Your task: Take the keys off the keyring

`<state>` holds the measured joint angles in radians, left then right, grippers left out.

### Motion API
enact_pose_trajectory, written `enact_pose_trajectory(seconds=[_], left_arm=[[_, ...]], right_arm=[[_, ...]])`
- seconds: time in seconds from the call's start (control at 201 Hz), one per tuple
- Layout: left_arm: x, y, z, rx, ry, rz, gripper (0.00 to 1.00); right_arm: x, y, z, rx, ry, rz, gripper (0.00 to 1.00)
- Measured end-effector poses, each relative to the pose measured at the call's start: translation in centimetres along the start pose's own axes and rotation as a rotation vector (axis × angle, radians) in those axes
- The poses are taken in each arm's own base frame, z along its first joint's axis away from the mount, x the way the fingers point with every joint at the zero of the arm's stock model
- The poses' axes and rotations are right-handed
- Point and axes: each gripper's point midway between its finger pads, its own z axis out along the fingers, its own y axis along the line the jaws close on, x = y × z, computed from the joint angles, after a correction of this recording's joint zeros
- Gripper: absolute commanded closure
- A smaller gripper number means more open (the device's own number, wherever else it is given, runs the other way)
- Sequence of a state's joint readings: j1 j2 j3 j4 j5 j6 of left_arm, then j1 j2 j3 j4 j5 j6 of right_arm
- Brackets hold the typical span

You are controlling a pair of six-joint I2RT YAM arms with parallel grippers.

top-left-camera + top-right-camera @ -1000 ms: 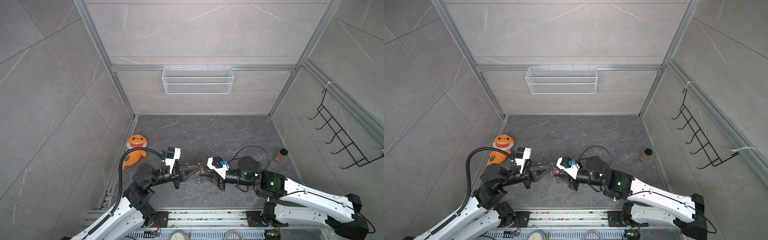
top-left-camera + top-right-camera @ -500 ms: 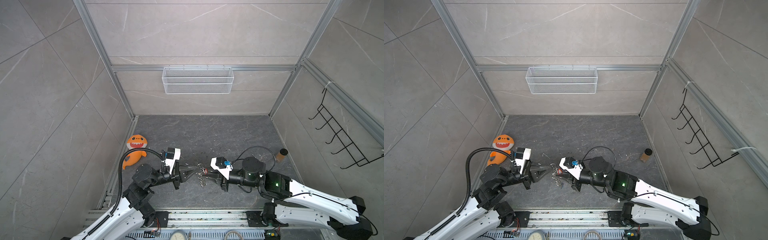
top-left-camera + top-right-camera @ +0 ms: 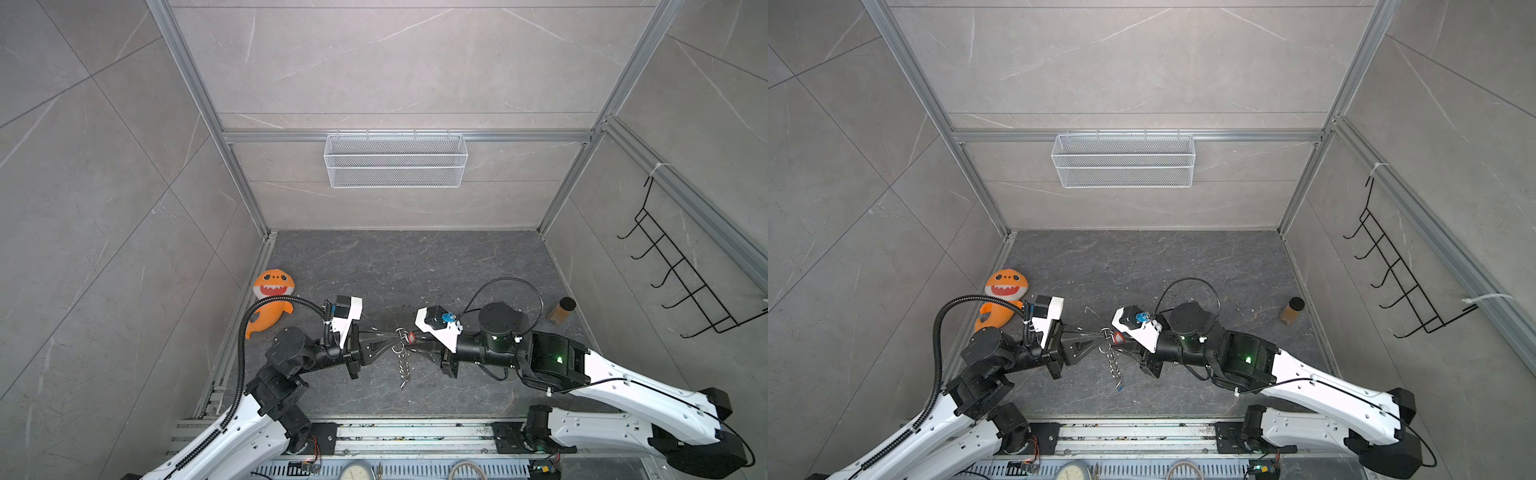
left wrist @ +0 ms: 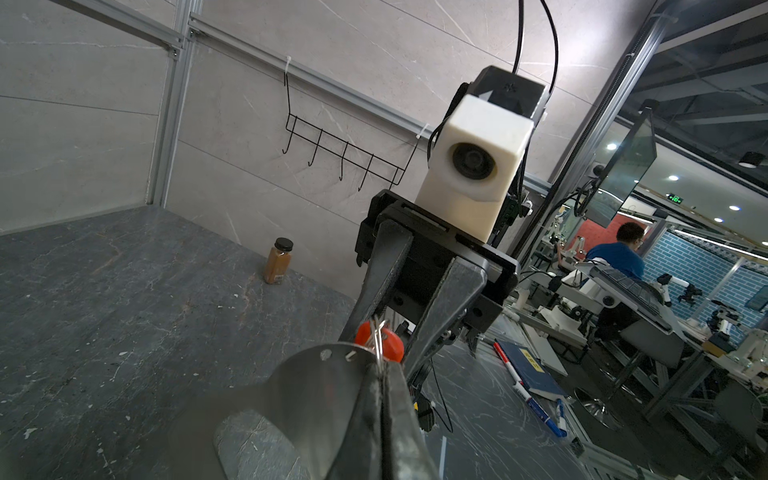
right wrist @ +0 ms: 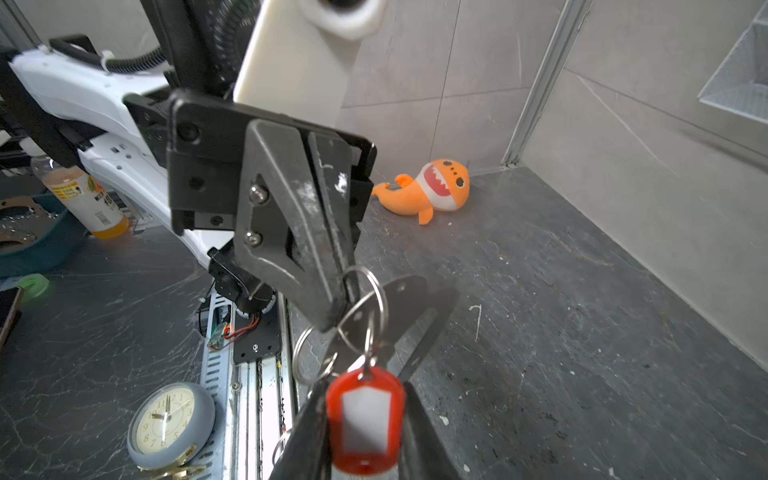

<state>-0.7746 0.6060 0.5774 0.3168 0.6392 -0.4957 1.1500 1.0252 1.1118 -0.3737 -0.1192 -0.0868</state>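
The keyring (image 3: pixel 400 332) hangs above the floor between my two grippers in both top views. Its silvery chain (image 3: pixel 1113 365) dangles down, with a small blue bit (image 3: pixel 1119 389) at the lower end. My left gripper (image 4: pixel 381 365) is shut on a thin metal ring (image 4: pixel 377 336) of the keyring. Facing it, my right gripper (image 5: pixel 365 411) is shut on the red tag (image 5: pixel 365 419) with a white label, which belongs to one of the keys. The tag's small ring links into the larger rings (image 5: pixel 376 299) at the left fingertips (image 5: pixel 332 307). The key blades are hidden.
An orange shark plush (image 3: pixel 272 299) lies at the floor's left edge and a brown spice jar (image 3: pixel 562 310) stands at the right wall. A white wire basket (image 3: pixel 395 160) hangs on the back wall, a black hook rack (image 3: pixel 681 274) on the right wall.
The right arm has shifted slightly to the right with the red tag. The chain hangs a little lower and straighter. Both grips are unchanged.
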Motion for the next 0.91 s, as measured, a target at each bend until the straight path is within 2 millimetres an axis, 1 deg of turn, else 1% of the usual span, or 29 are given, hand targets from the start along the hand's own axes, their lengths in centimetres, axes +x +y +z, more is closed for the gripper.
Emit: enact_pose_trajectory(seconds=[0.134, 0.324, 0.458, 0.662, 0.911], left_arm=[[0.2, 0.1, 0.0, -0.005, 0.009, -0.004, 1.0], [0.7, 0.4, 0.0, -0.013, 0.025, -0.007, 1.0], [0.8, 0.4, -0.1, -0.018, 0.03, -0.011, 1.0], [0.3, 0.6, -0.3, -0.048, 0.003, -0.002, 1.0], [-0.8, 1.2, -0.9, -0.106, -0.051, 0.013, 1.0]], right_arm=[[0.1, -0.1, 0.1, 0.004, 0.03, -0.008, 0.93], [0.1, -0.6, -0.3, 0.029, 0.051, -0.022, 0.94], [-0.3, -0.8, -0.4, 0.04, 0.056, -0.036, 0.94], [-0.1, -0.5, -0.1, 0.019, 0.066, -0.046, 0.95], [0.7, -0.3, 0.8, 0.003, 0.09, -0.053, 0.95]])
